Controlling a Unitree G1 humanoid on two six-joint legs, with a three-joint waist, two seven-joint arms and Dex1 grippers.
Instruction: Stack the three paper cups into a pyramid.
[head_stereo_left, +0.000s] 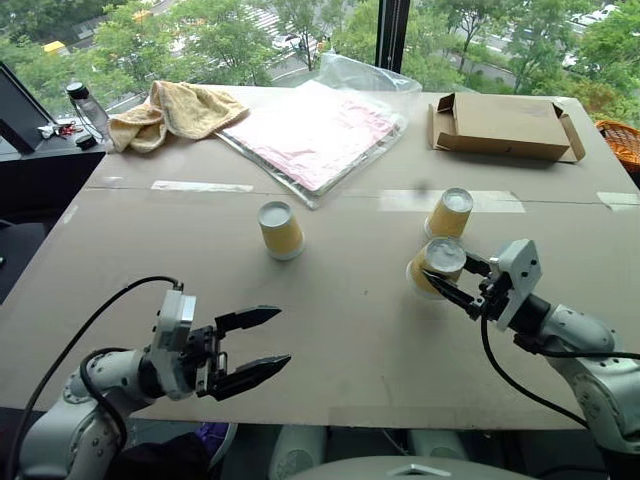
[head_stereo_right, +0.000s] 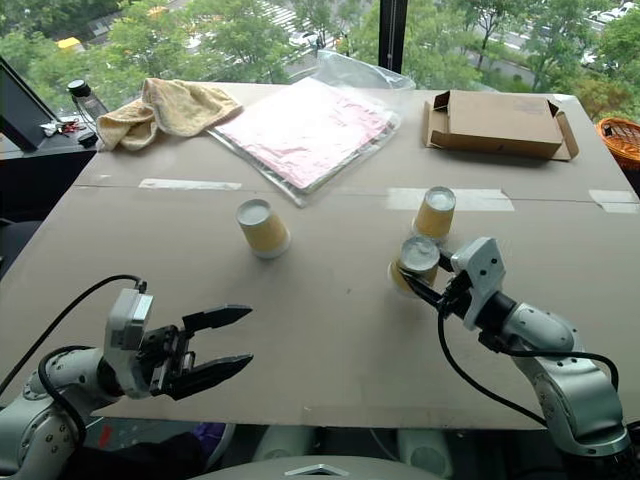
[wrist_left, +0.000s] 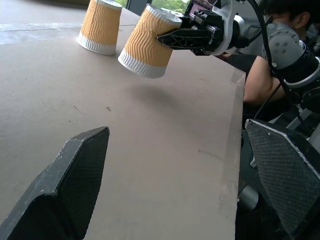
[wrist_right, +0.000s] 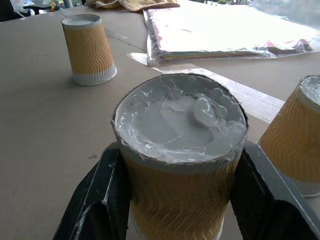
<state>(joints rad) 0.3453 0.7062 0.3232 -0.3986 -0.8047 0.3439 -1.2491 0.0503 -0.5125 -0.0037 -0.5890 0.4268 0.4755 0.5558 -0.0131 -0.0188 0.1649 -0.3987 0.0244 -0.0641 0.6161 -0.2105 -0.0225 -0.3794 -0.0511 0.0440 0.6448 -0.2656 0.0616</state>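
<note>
Three paper cups with yellow-tan ribbed sides are on or over the brown table (head_stereo_left: 340, 340). One cup (head_stereo_left: 280, 229) stands upside down left of centre. A second cup (head_stereo_left: 450, 212) stands upside down at centre right. Just in front of it, the third cup (head_stereo_left: 437, 265) hangs tilted a little above the table, with my right gripper (head_stereo_left: 440, 270) shut on its sides; the right wrist view shows it (wrist_right: 180, 150) between the fingers (wrist_right: 100, 200). My left gripper (head_stereo_left: 283, 336) is open and holds nothing, low over the near left of the table, pointing toward the held cup (wrist_left: 145, 45).
At the back lie a yellow towel (head_stereo_left: 175, 110), a plastic sleeve of pink paper (head_stereo_left: 315, 130) and an open cardboard box (head_stereo_left: 505, 125). A bottle (head_stereo_left: 88, 108) stands off the far left corner. A person's arm (wrist_left: 257, 80) is beyond the table's right edge.
</note>
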